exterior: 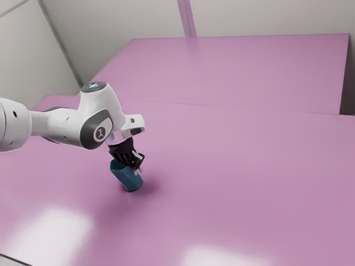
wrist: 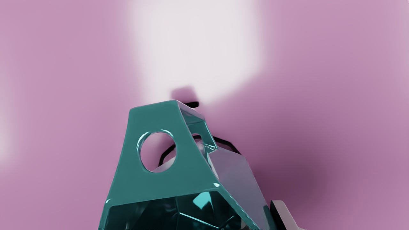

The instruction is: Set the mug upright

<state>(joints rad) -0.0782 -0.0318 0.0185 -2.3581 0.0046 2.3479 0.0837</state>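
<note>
**An upright mug (exterior: 124,174) in the grip, its base flat on the bench**

The fingers (wrist: 283,214) are closed on the mug's wall near the rim, one outside it and the other apparently inside, though little of that second one can be made out. The mug stands upright beneath them: its mouth faces up, while the base (exterior: 132,189) lies below the fingers, flat on the bench (exterior: 233,188).

To finish well, I would part the fingers, drawing them straight up so the inner one doesn't snag the rim and tip it. The thin wall could slip round in so narrow a grip.

Counted: one mug, with one round-holed handle (wrist: 188,182); one arm (exterior: 61,124); one bench; one further pink surface (exterior: 233,72) beyond it.
</note>
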